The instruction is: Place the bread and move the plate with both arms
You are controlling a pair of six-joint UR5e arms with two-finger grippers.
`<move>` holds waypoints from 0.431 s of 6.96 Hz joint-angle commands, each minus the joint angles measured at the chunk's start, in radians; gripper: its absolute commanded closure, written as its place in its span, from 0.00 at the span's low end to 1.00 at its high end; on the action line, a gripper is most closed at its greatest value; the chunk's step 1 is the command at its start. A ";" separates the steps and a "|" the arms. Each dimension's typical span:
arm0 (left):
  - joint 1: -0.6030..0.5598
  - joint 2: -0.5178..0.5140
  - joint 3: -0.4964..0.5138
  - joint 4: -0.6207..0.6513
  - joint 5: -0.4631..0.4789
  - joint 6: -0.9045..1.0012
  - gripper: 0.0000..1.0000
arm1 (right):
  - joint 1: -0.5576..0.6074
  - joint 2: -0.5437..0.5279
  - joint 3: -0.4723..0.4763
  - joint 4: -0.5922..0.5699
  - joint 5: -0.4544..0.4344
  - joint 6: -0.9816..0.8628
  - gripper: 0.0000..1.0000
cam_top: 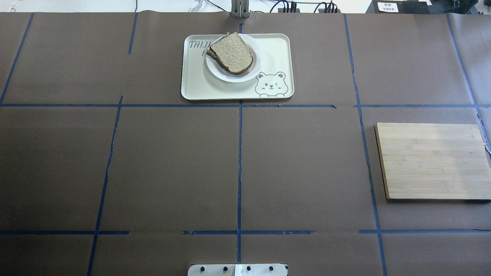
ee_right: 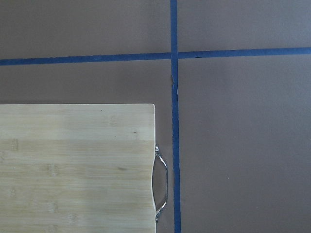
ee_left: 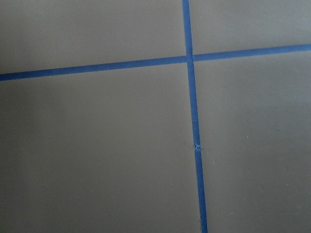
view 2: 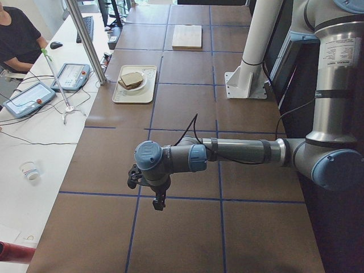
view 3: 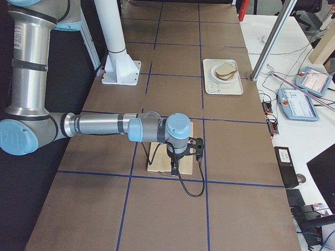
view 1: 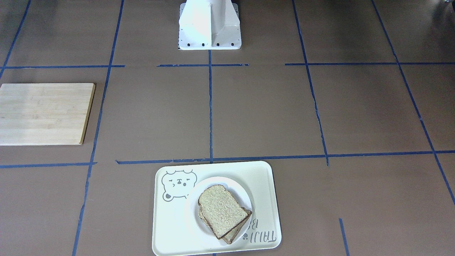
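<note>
The bread is a pale slice with a dark crust. It lies on top of a second slice on the small white plate, which sits on the cream bear tray. In the overhead view the bread, plate and tray are at the far middle of the table. The left gripper hangs over bare table at the robot's left end, far from the tray. The right gripper hangs over the wooden board. I cannot tell whether either is open or shut.
A bamboo cutting board with a metal handle lies on the robot's right side. The white base pedestal stands at the robot's edge. Blue tape lines cross the brown table cover. An operator sits beyond the far edge.
</note>
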 commanded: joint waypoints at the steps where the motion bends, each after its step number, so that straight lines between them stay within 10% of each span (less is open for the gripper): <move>1: 0.000 0.001 0.002 0.001 -0.005 0.012 0.00 | 0.002 -0.008 -0.005 -0.002 -0.007 -0.002 0.00; 3: 0.000 0.001 0.002 -0.001 -0.005 0.012 0.00 | 0.009 -0.023 -0.007 0.004 -0.007 0.000 0.00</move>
